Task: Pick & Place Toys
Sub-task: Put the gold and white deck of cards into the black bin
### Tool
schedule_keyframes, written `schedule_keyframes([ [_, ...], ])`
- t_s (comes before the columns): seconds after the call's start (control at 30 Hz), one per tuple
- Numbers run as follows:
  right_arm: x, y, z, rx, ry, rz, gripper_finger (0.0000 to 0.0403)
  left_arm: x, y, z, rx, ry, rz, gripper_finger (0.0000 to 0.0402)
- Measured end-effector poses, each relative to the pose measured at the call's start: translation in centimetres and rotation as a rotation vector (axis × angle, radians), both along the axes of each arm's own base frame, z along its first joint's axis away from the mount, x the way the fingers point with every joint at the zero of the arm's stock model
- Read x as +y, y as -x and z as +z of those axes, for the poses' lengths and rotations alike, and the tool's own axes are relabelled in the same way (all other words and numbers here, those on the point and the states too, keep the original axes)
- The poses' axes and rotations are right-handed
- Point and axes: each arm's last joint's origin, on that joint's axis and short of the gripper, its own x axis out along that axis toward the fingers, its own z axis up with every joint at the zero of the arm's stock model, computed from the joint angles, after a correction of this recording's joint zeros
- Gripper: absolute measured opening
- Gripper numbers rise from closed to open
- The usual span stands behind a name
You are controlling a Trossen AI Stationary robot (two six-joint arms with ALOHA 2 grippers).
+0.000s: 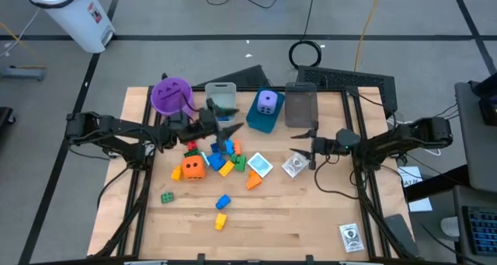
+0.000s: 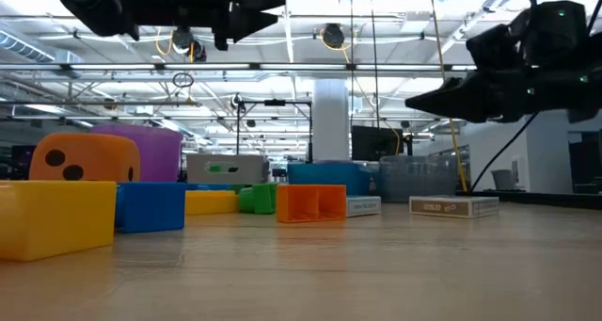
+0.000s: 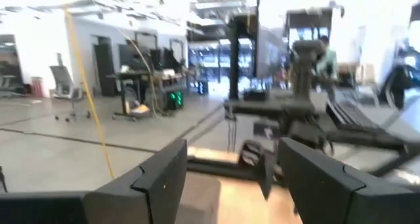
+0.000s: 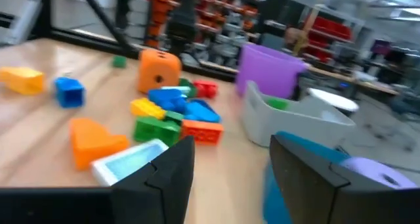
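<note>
The left pincer (image 1: 227,130), fingers spread and empty, hovers above the brick pile (image 1: 221,158) mid-bench; the bricks lie toward six o'clock. The right pincer (image 1: 311,144), also spread, is in motion farther off.

My surroundings: grey tiled floor (image 1: 194,16), white bin (image 1: 74,12), wooden table (image 1: 295,210), ceiling strip lights (image 2: 395,24).

- We see 2 arms, both dark, almost black, built of slim jointed links.
- The left arm (image 1: 116,131) carries thin black cables along its links.
- The right arm (image 1: 396,141) has a bulkier rounded housing at its outer end.
- Each gripper ends in 2 flat, angular black fingers (image 4: 157,178) with bevelled edges.
- A small green light glows on 1 housing (image 2: 562,15).
</note>
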Motion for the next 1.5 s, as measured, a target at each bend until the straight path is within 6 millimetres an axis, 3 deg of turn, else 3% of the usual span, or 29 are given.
schedule_keyframes([
  [0.23,-0.1,0.1,-0.1,0.008,0.004,-0.055,0.0185,3.1,-0.4,0.5,-0.016,0.036,0.089,0.0243],
  [0.67,-0.5,0.2,-0.4,0.042,0.050,-0.070,0.0183,7.7,-5.9,-1.1,0.076,0.001,-0.099,0.0243],
  [0.97,-0.4,0.2,-0.3,0.020,-0.046,-0.064,0.0185,7.8,-6.4,-1.9,0.161,0.004,-0.226,0.0243],
  [1.1,-0.2,0.1,-0.3,0.021,-0.037,0.039,0.0183,7.5,-6.4,-2.3,0.204,0.003,-0.307,0.0243],
  [1.27,0.5,-0.4,0.3,0.013,0.215,0.120,0.0176,7.3,-6.3,-3.0,0.274,0.039,-0.366,0.0243],
  [1.5,1.0,-0.9,1.0,0.005,0.934,0.127,0.0166,7.2,-6.3,-3.6,0.330,0.075,-0.386,0.0243],
])
